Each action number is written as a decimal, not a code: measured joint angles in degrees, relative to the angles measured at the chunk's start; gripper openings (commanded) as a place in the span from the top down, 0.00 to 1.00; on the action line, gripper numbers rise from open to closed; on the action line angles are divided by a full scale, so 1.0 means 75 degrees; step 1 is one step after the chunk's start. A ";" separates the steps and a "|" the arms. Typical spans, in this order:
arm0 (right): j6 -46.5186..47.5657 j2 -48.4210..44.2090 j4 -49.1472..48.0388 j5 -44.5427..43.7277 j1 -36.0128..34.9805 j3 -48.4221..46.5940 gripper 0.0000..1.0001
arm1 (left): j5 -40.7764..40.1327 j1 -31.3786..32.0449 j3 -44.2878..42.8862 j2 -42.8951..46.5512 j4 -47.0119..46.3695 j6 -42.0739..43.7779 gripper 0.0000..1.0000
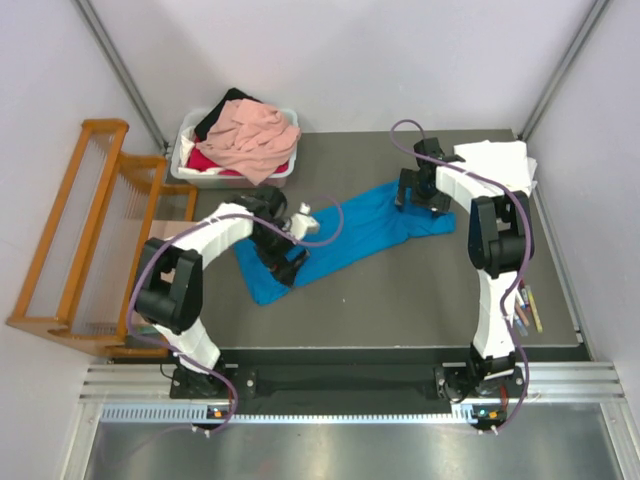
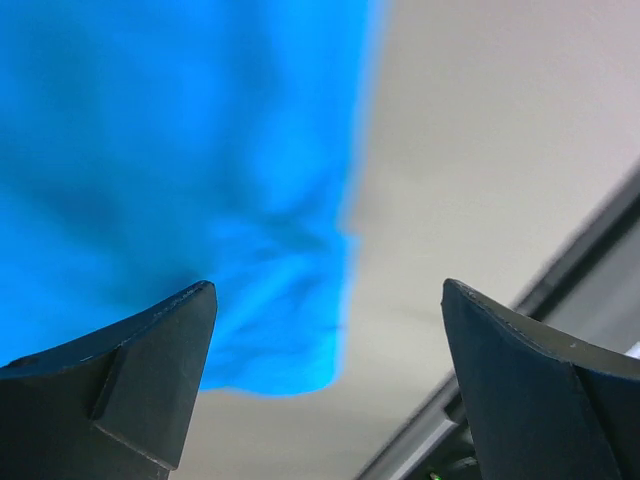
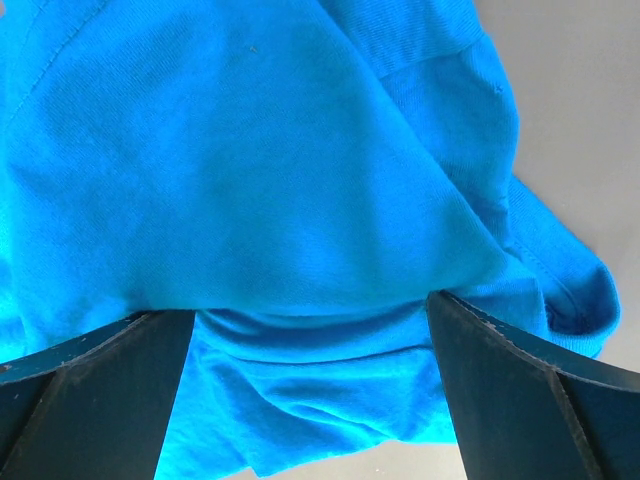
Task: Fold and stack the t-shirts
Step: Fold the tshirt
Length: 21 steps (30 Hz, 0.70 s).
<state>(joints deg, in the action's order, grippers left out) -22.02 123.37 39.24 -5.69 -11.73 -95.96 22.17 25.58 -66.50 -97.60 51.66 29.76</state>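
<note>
A bright blue t-shirt (image 1: pixel 355 235) lies spread diagonally on the dark table. My left gripper (image 1: pixel 287 265) hovers over its near-left end. In the left wrist view the gripper (image 2: pixel 330 345) is open and empty, with a corner of the blue cloth (image 2: pixel 180 150) between the fingers and bare table beside it. My right gripper (image 1: pixel 420 200) is over the shirt's far-right end. In the right wrist view it (image 3: pixel 310 335) is open, with its fingers astride a raised fold of blue cloth (image 3: pixel 250 150). A white t-shirt (image 1: pixel 495 160) lies at the back right corner.
A white plastic tub (image 1: pixel 190 168) at the back left holds salmon-pink (image 1: pixel 255 135), red and black shirts. A wooden slatted rack (image 1: pixel 85 230) stands left of the table. Pens (image 1: pixel 527 305) lie near the right edge.
</note>
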 measured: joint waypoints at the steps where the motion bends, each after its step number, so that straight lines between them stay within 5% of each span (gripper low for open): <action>1: 0.0006 -0.0009 -0.0020 0.0000 0.0000 0.0020 0.00 | 0.0035 -0.0335 -0.0152 0.0000 -0.0012 0.0044 0.01; 10: 0.0131 -0.0149 -0.0239 0.0082 0.0015 0.0248 0.00 | -0.0277 -0.3369 -0.0140 -0.0006 0.0087 0.0679 0.02; 16: 0.0131 -0.0157 -0.0254 0.0187 0.0038 0.0248 0.00 | -0.0134 -0.3171 -0.0396 0.0187 0.0568 0.0586 0.01; 21: 0.0134 -0.0294 -0.0498 0.0233 0.0041 0.0493 0.00 | 0.0050 -0.2189 -0.0997 0.1035 0.0595 0.0079 0.01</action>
<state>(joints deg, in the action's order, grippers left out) -21.02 121.16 35.51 -3.95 -11.42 -92.27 22.55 9.17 -73.97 -89.84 56.12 30.35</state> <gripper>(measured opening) 0.996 0.986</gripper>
